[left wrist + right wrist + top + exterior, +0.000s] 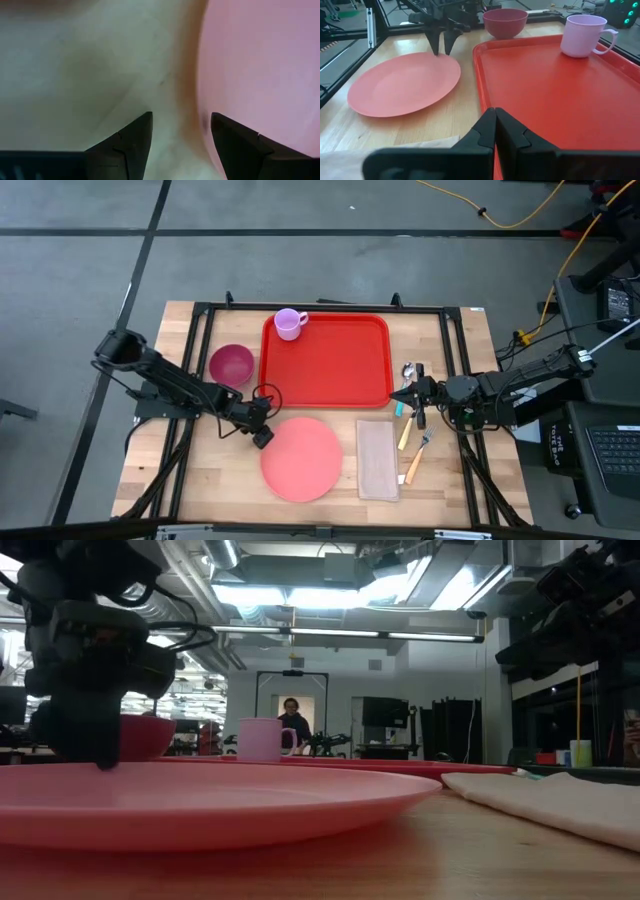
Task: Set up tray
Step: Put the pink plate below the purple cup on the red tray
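Now my left gripper (262, 434) hangs spread over the pink plate's (302, 458) rim, placed to straddle its edge, I judge; my right gripper (408, 393) waits clenched and empty just beside the red tray (330, 365), mid-table; one mug (290, 323) sits on it; one bowl (231, 364), one napkin (377, 457) lie outside.

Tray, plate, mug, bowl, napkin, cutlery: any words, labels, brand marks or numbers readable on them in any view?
None can be read.
tray: plain red, no print.
plate: plain.
mug: plain.
bowl: plain.
napkin: plain.
cutlery: too small to tell.
Room behind in the low view: no sign readable.
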{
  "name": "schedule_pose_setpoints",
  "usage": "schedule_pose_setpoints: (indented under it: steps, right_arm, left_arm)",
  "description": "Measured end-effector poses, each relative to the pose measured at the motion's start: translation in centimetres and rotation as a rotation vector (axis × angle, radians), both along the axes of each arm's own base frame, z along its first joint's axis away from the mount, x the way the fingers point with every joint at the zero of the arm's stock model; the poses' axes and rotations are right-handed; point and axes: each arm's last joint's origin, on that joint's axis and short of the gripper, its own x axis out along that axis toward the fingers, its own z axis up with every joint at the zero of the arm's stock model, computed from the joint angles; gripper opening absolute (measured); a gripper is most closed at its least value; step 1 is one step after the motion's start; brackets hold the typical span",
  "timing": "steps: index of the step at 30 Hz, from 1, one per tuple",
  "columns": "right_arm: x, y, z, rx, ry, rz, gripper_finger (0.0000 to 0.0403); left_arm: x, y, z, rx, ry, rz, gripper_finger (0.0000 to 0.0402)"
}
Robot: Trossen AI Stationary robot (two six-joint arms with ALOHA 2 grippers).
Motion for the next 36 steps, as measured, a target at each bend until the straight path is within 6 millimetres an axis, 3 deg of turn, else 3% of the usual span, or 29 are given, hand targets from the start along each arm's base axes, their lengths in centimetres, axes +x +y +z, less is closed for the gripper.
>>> schedule_pose_setpoints:
  steps: [36]
  right_arm:
    - [0.00,0.00,0.00,0.001,0.000,0.000,0.0009]
  left_arm:
    - [0.46,-1.03,-0.25,-0.060,-0.035,-0.006,0.0196]
